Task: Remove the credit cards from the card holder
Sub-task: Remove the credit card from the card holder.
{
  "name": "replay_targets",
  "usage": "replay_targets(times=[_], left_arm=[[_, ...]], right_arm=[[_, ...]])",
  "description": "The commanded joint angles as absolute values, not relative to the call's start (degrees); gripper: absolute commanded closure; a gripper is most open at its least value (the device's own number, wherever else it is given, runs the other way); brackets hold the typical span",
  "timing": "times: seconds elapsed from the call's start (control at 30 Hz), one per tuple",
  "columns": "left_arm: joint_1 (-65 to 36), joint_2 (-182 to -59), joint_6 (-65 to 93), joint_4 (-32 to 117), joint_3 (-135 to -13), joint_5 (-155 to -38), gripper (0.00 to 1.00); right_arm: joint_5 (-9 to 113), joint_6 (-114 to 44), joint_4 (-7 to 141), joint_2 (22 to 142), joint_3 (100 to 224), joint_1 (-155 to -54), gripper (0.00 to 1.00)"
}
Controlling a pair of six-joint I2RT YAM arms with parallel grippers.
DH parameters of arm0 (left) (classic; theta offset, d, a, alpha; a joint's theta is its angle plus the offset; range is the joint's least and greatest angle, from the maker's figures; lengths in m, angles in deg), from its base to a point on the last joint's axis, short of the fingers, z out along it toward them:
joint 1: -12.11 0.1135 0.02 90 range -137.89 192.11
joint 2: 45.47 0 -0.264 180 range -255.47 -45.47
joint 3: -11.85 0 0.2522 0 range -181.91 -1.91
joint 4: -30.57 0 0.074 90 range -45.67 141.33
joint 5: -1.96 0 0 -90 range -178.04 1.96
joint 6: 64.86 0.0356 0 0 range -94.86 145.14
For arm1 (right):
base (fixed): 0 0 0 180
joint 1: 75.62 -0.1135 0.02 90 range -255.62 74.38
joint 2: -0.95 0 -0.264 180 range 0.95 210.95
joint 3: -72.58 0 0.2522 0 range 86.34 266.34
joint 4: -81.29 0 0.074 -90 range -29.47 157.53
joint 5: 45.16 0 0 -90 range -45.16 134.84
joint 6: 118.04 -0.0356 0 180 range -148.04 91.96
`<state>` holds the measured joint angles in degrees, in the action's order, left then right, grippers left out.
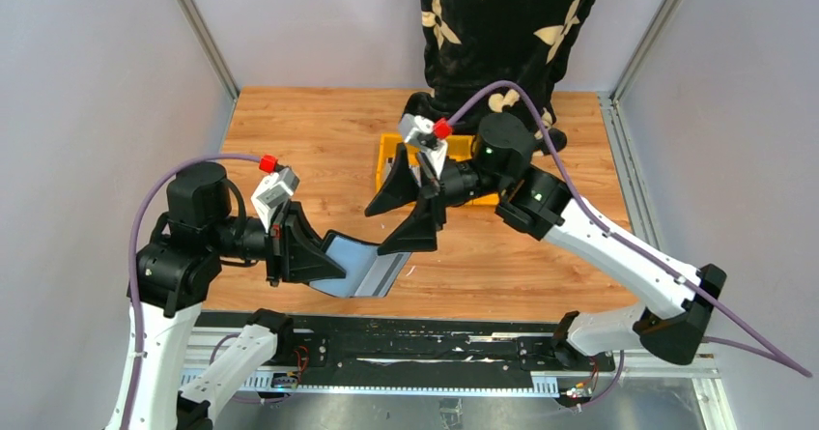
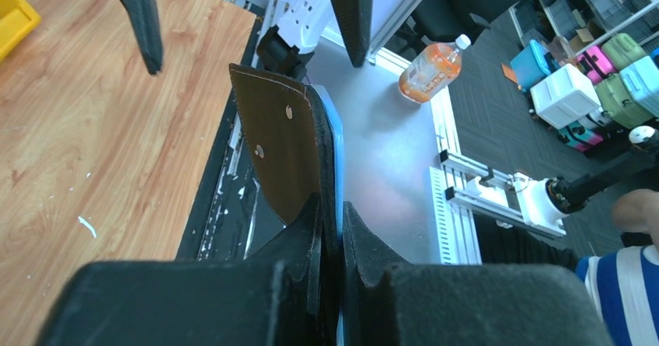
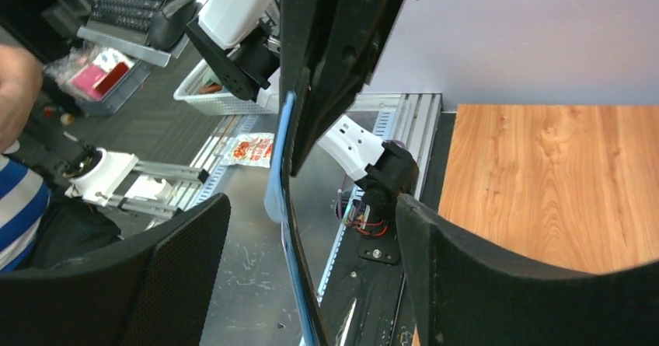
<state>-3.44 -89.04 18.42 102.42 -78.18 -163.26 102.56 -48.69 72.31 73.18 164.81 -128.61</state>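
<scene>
1. Small leather-like folding card holder, brown with grey-blue showing, is held up off the wooden bench, at the near edge in front of the left arm. It sticks out sideways toward the right arm.
2. Left tool is clamped on the holder's near end, pads pinched tight on it.
3. Right tool has its fingers wide apart, empty. In the right wrist view they straddle the holder's free end w/o touching it.
4. In the grey-blue part, can't tell card from sleeve; in the wrist views only a blue edge shows along the flap.
5. Handling, my guess: holder is light and floppy, bends if pushed. Cards are stiff, thin, slick, and prob. snug in the sleeve.
6. Best hold, I'd say: pinch a card's edge flat on both faces, pull straight along the sleeve.
7. Yellow plastic bin sits behind the right tool.
</scene>
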Motion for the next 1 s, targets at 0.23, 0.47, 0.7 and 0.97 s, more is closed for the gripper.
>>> replay_targets(times=[0.23, 0.47, 0.7, 0.97], left_arm=[[-3.36, -86.44, 21.72, 101.54, -75.19, -161.00, 1.00], [-3.35, -84.55, 24.16, 101.65, -75.06, -156.00, 0.70], [-3.36, -81.33, 26.54, 101.80, -74.82, -150.02, 0.39], [-3.36, -81.61, 26.54, 101.91, -76.25, -143.84, 0.68]], right_arm=[[105.29, -38.01, 54.87, 83.17, 178.60, -136.34, 0.49], [101.63, -37.19, 51.86, 85.05, 181.61, -137.14, 0.99], [91.17, -47.29, 71.38, 76.78, 169.68, -134.71, 1.00], [82.62, -57.47, 93.95, 68.61, 150.72, -135.35, 1.00]])
